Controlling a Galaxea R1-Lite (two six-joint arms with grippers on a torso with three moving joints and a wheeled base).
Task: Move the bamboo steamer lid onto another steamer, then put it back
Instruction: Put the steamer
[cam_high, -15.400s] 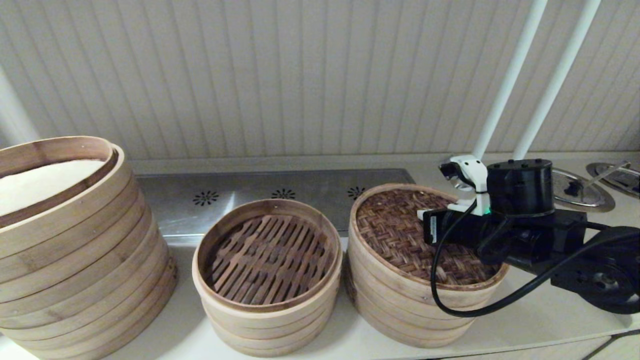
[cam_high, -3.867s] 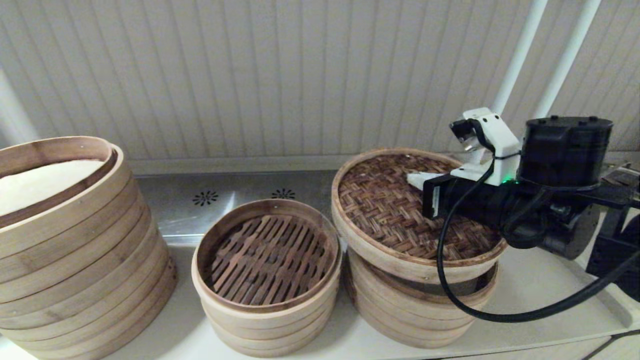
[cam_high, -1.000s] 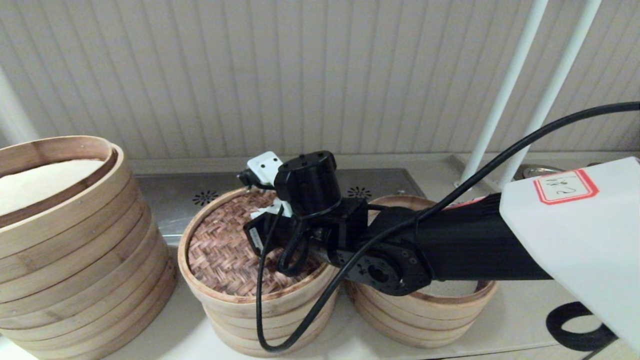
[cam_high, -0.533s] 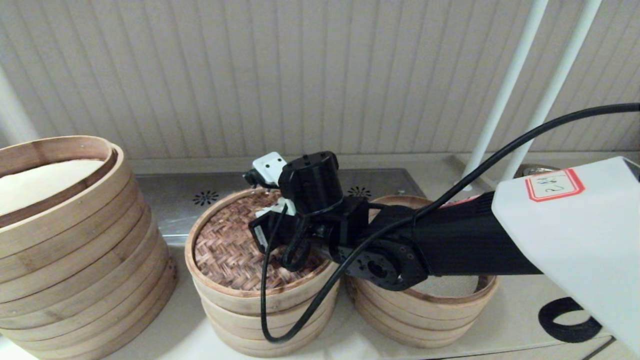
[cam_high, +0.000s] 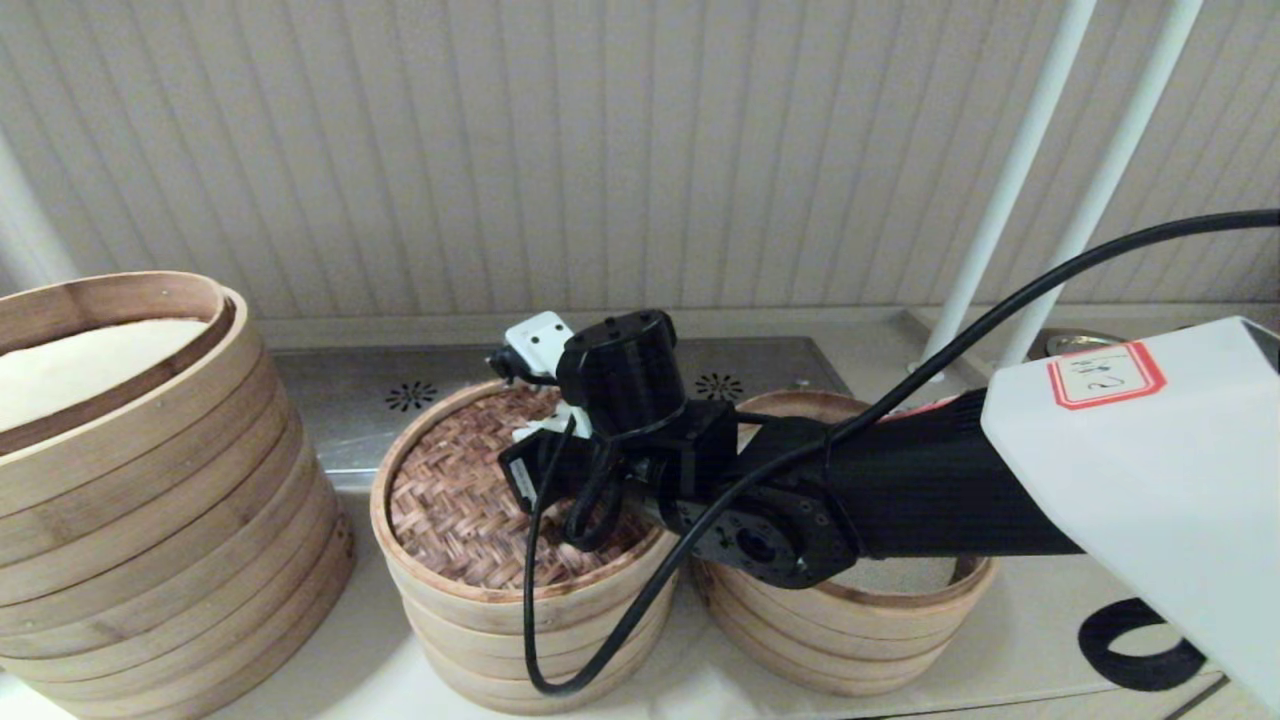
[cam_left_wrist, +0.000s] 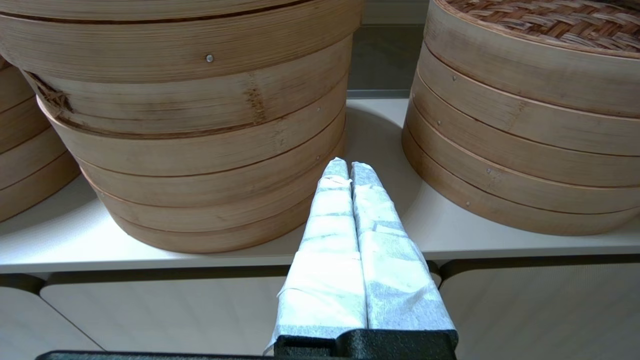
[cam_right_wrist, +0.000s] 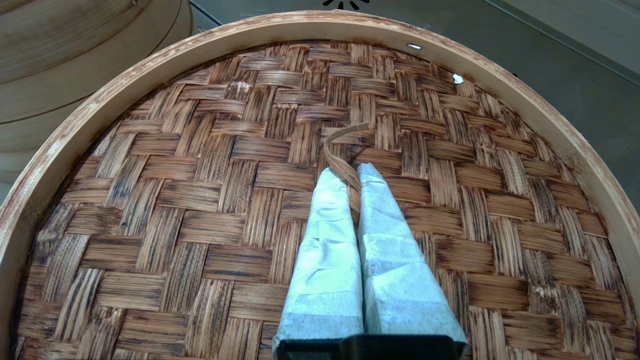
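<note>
Between the right gripper's (cam_right_wrist: 350, 172) taped fingers (cam_right_wrist: 327, 200) a thin bamboo strip handle (cam_right_wrist: 342, 150) is pinched, sticking up from the middle of the lid (cam_right_wrist: 200, 200), so the fingers are closed on the lid by that loop. Under the fingers the woven top spreads out on all sides, with the pale hoop rim curving round beyond the tips. In the head view the lid (cam_high: 460, 505) is seen sitting level on the middle steamer (cam_high: 500, 640), and the right arm is stretched across the other steamer (cam_high: 850, 630), which is left uncovered behind the wrist, touching or just beside the middle one. The big stack (cam_high: 130, 480) is well off to the left of the fingers.

The left gripper (cam_left_wrist: 349, 167) is parked low at the front edge of the surface (cam_left_wrist: 150, 245), fingers pressed together on nothing, tips aimed at the gap between the big stack (cam_left_wrist: 200, 125) and the middle steamer (cam_left_wrist: 525, 150).
</note>
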